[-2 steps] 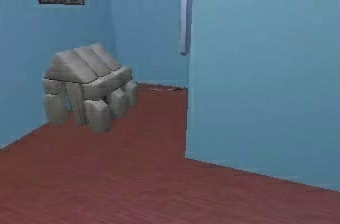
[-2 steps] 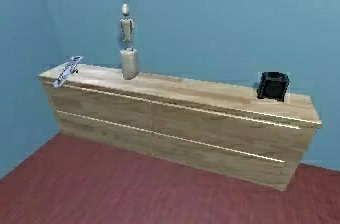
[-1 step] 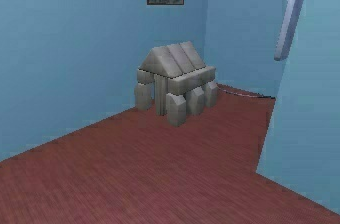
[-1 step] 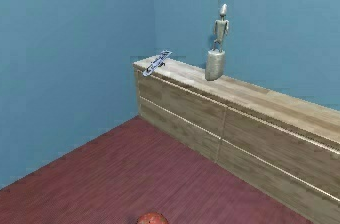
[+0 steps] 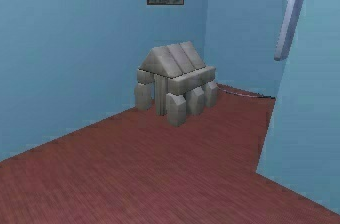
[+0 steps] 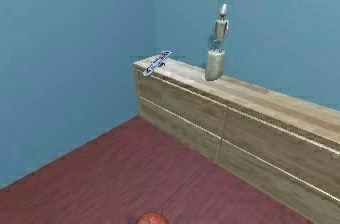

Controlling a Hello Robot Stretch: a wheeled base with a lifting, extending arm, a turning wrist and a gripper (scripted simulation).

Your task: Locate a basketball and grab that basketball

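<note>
Low at the bottom edge of the arm side view, just left of the middle, we see a rounded orange-brown thing (image 6: 153, 218). The edge cuts it off, so only its top curve shows; its colour and roundness would suit a basketball, but we cannot tell for certain. It sits against the dark red plank floor (image 6: 98, 175), with bare boards around it. As for the gripper, we cannot tell its state or whether it holds anything.

Further up the frame, well apart from the round thing, a long low wooden cabinet (image 6: 248, 125) runs from the upper middle down to the right edge, set along a blue wall (image 6: 288, 40). On its top, near the upper middle of the frame, stands a slim pale statuette (image 6: 218, 45) on a rounded grey base. Near the cabinet's left end lies a small blue and white object (image 6: 157, 64), too small for us to name. Another blue wall (image 6: 48, 80) fills the left side.

In the forward view, a grey blocky structure with a peaked roof (image 5: 175, 82), like a small stone hut, stands in the corner at the upper middle, on the same red floor. A dark framed picture (image 5: 166, 3) hangs above it at the top edge.
</note>
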